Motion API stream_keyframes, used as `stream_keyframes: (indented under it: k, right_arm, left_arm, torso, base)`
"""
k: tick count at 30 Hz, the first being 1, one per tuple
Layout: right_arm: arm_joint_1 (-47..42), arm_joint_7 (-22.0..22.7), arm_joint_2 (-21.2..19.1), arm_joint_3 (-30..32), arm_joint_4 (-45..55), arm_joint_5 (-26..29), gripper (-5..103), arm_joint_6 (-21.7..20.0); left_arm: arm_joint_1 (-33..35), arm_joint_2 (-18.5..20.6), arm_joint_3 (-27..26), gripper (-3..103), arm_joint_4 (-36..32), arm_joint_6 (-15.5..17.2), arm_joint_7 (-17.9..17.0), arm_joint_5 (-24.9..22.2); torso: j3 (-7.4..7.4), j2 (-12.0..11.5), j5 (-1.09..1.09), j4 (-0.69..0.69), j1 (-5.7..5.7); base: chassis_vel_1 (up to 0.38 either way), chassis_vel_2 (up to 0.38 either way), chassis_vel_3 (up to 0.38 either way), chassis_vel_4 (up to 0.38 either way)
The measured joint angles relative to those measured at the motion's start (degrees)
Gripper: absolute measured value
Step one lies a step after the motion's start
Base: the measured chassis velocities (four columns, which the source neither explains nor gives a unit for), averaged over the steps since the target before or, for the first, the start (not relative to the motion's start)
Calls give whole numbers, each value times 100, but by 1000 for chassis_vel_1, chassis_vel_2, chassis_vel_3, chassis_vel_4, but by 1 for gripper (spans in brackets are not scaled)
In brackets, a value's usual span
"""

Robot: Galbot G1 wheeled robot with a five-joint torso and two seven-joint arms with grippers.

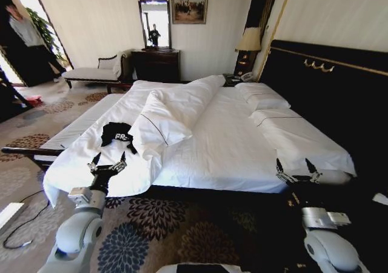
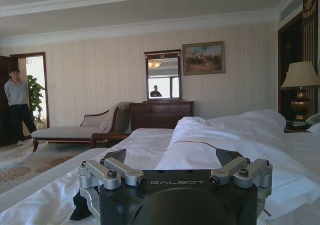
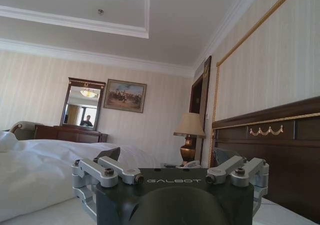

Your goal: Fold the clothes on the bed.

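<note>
Head view shows the black T-shirt [image 1: 117,134] lying crumpled on the near left part of the bed [image 1: 230,145], touching the left edge of the folded-back white duvet [image 1: 173,112]. Just near of it, the left gripper [image 1: 108,161] hovers with jaws apart. The right gripper [image 1: 297,170], jaws also apart, sits at the bed's near right corner, well apart from the shirt.

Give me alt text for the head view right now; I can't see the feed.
A crumpled black T-shirt lies unfolded near the foot corner of a white bed, beside a rumpled duvet. The left gripper, open, hovers just short of the shirt; the right gripper, open, is over the bed's near edge toward the headboard.
</note>
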Motion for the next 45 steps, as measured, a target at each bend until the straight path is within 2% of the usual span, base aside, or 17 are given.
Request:
stream_keyframes:
  k: [11,26,37,45]
  right_arm:
    - [12,-87,-14,-6,-10,2,100,59]
    - [42,-75,41,-26,-90,-15,100,77]
    - [85,-39,51,-35,-188,-41,100,74]
    - [96,-55,77,-32,-240,-101,100,76]
  left_arm:
    - [6,25,-12,100,-6,0,0,1]
    - [-19,44,2,100,43,-2,-1,-4]
    - [-39,-13,40,100,112,-17,0,47]
    - [-15,-66,49,100,106,-38,2,73]
  torso:
    - [2,-2,-2,1,5]
    - [-1,1,0,1,-2]
    - [-1,1,-6,1,-2]
    - [0,0,1,-1,-1]
  base:
    - [-70,228,65,-225]
    - [84,68,-80,-78]
    - [144,224,-123,-215]
    - [-87,212,71,-201]
